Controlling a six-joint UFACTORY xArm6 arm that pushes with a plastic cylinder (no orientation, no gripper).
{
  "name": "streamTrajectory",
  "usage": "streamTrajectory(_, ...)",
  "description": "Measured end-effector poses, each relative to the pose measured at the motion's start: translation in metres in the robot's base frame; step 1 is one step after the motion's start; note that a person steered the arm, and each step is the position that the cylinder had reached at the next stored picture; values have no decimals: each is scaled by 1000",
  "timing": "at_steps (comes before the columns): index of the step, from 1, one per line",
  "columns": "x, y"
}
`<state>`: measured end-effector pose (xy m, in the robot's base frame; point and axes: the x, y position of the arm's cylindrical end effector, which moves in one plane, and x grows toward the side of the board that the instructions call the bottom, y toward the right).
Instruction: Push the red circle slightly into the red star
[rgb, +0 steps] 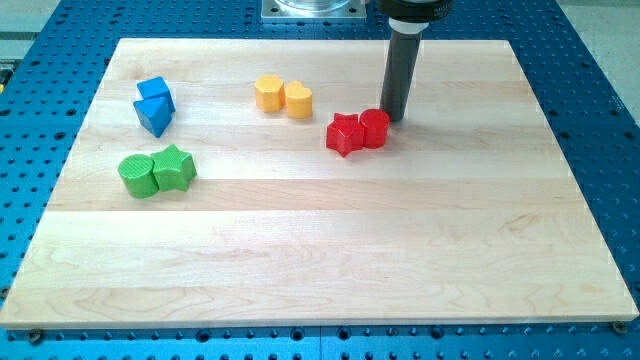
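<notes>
The red circle (375, 128) sits just above the board's middle, touching the red star (344, 134) on its left side. My tip (394, 119) is at the circle's upper right edge, touching or almost touching it. The dark rod rises from there to the view's top.
A yellow hexagon (268, 93) and a yellow heart (298, 100) touch at the upper middle. Two blue blocks (154, 105) sit together at the upper left. A green circle (137, 175) and a green star (174, 168) touch at the left. The wooden board (320, 260) lies on a blue perforated table.
</notes>
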<state>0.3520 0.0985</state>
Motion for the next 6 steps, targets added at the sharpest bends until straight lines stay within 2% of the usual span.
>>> streamTrajectory(1, 0, 0)
streamTrajectory(3, 35, 42)
streamTrajectory(4, 41, 11)
streamTrajectory(6, 24, 18)
